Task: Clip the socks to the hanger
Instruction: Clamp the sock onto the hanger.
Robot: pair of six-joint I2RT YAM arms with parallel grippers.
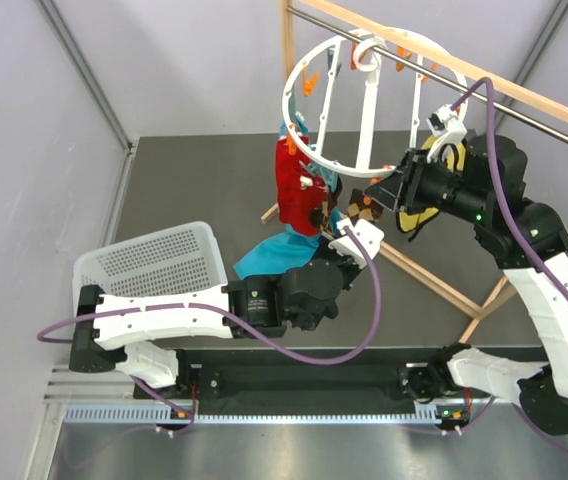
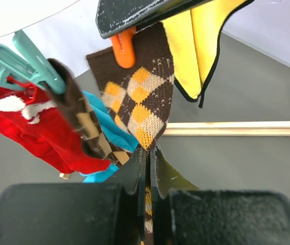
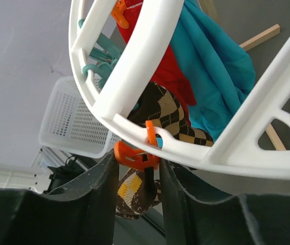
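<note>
Left pincer [image 2: 148, 158] clamped shut partway down checkered sock [image 2: 140, 102], holds it up under hanger [image 3: 135, 66] rim. Right pincer [image 3: 137, 164] opening at orange clip [image 3: 130, 155], letting go of it. Sock's top edge sits at clip mouth. Red sock [image 2: 27, 127] hangs from rim alongside. Checkered sock looks light, limp, stretchy knit, likely sags unless kept taut. Best hold probably near cuff edge, thin fold, so clip bites fully.

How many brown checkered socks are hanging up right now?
2. One checkered sock hangs at the orange clip, held partway down in the left gripper; the second sock sits at the teal clip. Others may be hidden.
</note>
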